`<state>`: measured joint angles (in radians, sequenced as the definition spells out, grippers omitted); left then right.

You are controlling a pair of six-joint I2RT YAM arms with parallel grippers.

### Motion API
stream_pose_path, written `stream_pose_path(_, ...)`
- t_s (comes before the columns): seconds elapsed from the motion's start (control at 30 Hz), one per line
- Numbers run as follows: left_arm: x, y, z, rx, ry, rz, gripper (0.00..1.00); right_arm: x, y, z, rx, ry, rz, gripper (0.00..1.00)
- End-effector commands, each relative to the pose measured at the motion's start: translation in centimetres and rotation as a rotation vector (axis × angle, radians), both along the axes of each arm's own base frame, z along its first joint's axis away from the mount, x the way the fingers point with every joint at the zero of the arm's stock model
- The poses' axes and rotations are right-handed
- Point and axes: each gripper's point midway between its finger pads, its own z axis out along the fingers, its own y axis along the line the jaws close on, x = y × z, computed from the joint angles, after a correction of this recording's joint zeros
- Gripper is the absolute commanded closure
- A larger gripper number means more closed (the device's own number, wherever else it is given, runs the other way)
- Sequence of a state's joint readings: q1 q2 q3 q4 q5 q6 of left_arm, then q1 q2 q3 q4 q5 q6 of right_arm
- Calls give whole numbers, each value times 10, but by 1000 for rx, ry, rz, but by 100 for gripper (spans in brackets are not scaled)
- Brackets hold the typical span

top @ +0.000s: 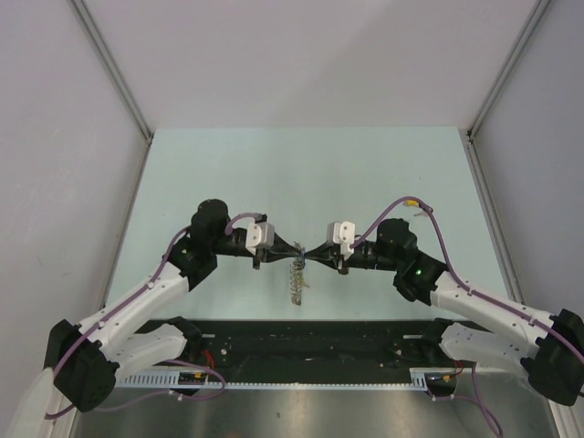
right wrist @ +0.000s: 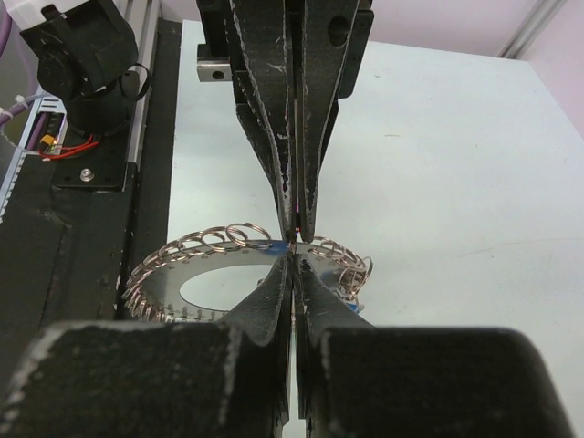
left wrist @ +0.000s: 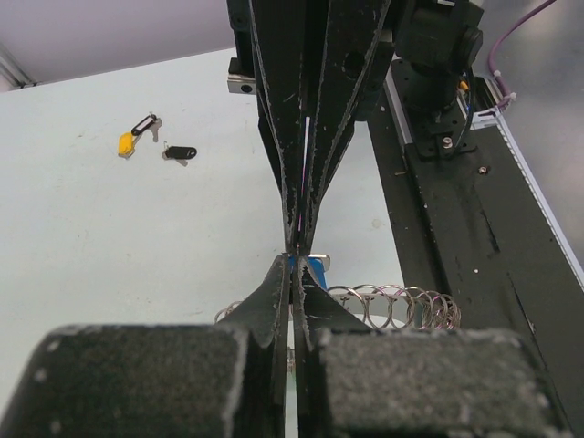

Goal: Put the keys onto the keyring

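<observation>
Keyring (top: pixel 297 278) (right wrist: pixel 155 285) (left wrist: pixel 401 306), a wide silver-grey metal band with small wire loops crowding its rim, hangs directly under the spot where the two tools meet. It hangs from the tips, clear of the pale green counter (top: pixel 228 164). The left tool (top: pixel 297 253) (left wrist: pixel 294 260) and right tool (top: pixel 312 253) (right wrist: pixel 294 251) close in on the keyring from opposite sides, nose to nose. Each has its jaws pressed fully together, with only a hairline slit between the fingers. The rim is pinched at the meeting tips.

A small blue plastic tag (left wrist: pixel 317 265) shows just beside the tips, at the keyring's rim. Three loose keys lie well apart from the keyring, on its side away from the arms' bases. The yellow-tagged key (left wrist: pixel 126 144) and a black-tagged key (left wrist: pixel 143 124) lie close together, and a second black-tagged key (left wrist: pixel 180 152) lies just beside them.
</observation>
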<state>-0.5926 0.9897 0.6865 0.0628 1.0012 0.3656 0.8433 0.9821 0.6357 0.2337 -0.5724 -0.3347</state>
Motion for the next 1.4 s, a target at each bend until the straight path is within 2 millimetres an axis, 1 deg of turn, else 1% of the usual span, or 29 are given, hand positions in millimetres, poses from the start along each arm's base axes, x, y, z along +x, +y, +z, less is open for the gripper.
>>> stream_pose_path(0.0, -1, -4, 30, -79, -81, -23, 99, 2, 3, 6, 10, -27, 2, 100)
stream_pose_path(0.13, 8, -4, 21, -64, -55, 24, 100, 3, 0, 11, 22, -31, -19, 100)
stream_pose_path(0.2, 19, -6, 17, -62, -39, 85, 100, 6, -4, 15, 31, -28, -43, 100)
stream_pose_path(0.23, 24, -7, 8, -49, 4, 111, 100, 10, -6, 17, 34, -27, -71, 100)
stream_pose_path(0.27, 30, -8, 5, -49, 27, 145, 100, 13, -8, 17, 35, -18, -91, 100)
stream_pose_path(0.3, 37, -9, 8, -77, 53, 190, 100, 17, -11, 17, 36, -18, -121, 100)
stream_pose_path(0.37, 43, -12, -6, -84, 104, 231, 100, 21, -13, 18, 37, -13, -150, 100)
stream_pose_path(0.4, 50, -15, 1, -128, 107, 266, 100, 26, -14, 17, 37, -2, -182, 100)
stream_pose_path(0.47, 57, -19, -12, -134, 144, 291, 100, 31, -17, 18, 41, 3, -215, 100)
stream_pose_path(0.5, 65, -21, -7, -164, 123, 314, 100, 36, -19, 18, 42, 9, -249, 100)
stream_pose_path(0.53, 68, -25, -3, -179, 143, 318, 99, 38, -21, 19, 45, 14, -269, 100)
stream_pose_path(0.57, 75, -30, -6, -184, 151, 323, 100, 40, -23, 20, 50, 16, -290, 100)
stream_pose_path(0.6, 79, -34, -2, -197, 159, 322, 100, 46, -27, 20, 51, 19, -331, 100)
stream_pose_path(0.67, 87, -45, 16, -237, 136, 310, 100, 49, -31, 24, 65, 24, -363, 100)
stream_pose_path(0.7, 92, -50, 12, -232, 149, 313, 100, 53, -34, 25, 69, 26, -392, 100)
stream_pose_path(0.77, 95, -59, 24, -264, 122, 304, 100, 55, -38, 26, 75, 33, -417, 100)
stream_pose_path(0.83, 97, -61, 12, -265, 153, 329, 100, 57, -41, 27, 81, 39, -444, 100)
stream_pose_path(0.87, 98, -59, 12, -289, 150, 342, 100, 58, -42, 27, 80, 43, -450, 100)
stream_pose_path(0.9, 94, -54, -10, -268, 196, 363, 100, 59, -44, 26, 78, 46, -463, 100)
stream_pose_path(0.97, 97, -45, -23, -283, 216, 424, 100, 57, -42, 21, 66, 69, -460, 100)
stream_pose_path(1.0, 90, -38, -46, -253, 264, 447, 100, 57, -42, 18, 59, 77, -462, 100)
stream_pose_path(1.07, 86, -30, -57, -261, 297, 484, 100, 55, -39, 11, 42, 103, -452, 100)
stream_pose_path(1.1, 79, -22, -76, -233, 326, 506, 100, 54, -38, 8, 37, 114, -449, 100)
stream_pose_path(1.13, 74, -18, -78, -234, 328, 515, 100, 53, -38, 4, 23, 129, -447, 100)
stream_pose_path(1.17, 71, -14, -87, -217, 343, 532, 100, 51, -37, 1, 16, 139, -441, 100)
stream_pose_path(1.2, 67, -7, -101, -188, 364, 567, 100, 51, -38, -1, 12, 152, -444, 100)
stream_pose_path(1.27, 61, -2, -112, -164, 390, 587, 100, 50, -38, -8, -7, 172, -443, 100)
stream_pose_path(1.3, 58, 3, -121, -147, 403, 605, 100, 49, -37, -10, -14, 184, -442, 100)
stream_pose_path(1.37, 52, 4, -126, -140, 425, 617, 99, 48, -36, -20, -39, 210, -443, 100)
